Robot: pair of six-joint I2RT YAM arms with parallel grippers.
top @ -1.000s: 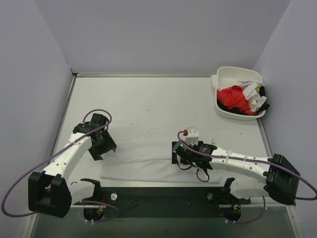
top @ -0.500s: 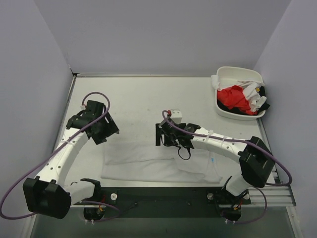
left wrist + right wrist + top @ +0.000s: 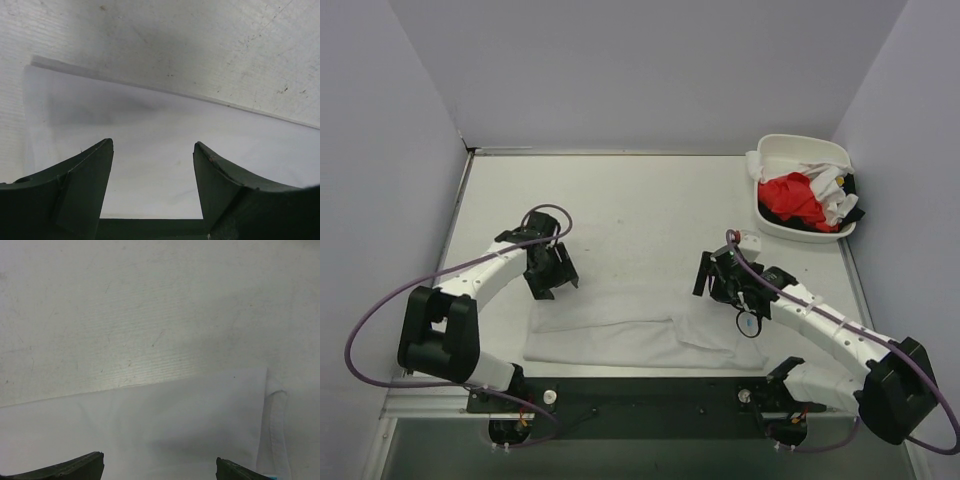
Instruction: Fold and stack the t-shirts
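Observation:
A white t-shirt (image 3: 620,330) lies folded into a long flat band near the table's front edge. My left gripper (image 3: 551,277) hovers open over its far left corner, with white cloth (image 3: 175,125) below the spread fingers (image 3: 90,170) and nothing between them. Over the band's far right edge my right gripper (image 3: 713,279) is open and empty, and the cloth (image 3: 175,415) fills the lower half of its wrist view. A bright red t-shirt (image 3: 792,196) and crumpled white ones (image 3: 832,190) sit in the tub.
The white rounded tub (image 3: 790,146) stands at the back right corner, by the right wall. The grey tabletop (image 3: 620,200) stretches behind the shirt. A black strip (image 3: 650,395) with the arm bases runs along the near edge.
My right gripper swung from the table's middle back to the right, over the shirt's far right edge. The left gripper came forward and right to the far left corner. Both stayed open.

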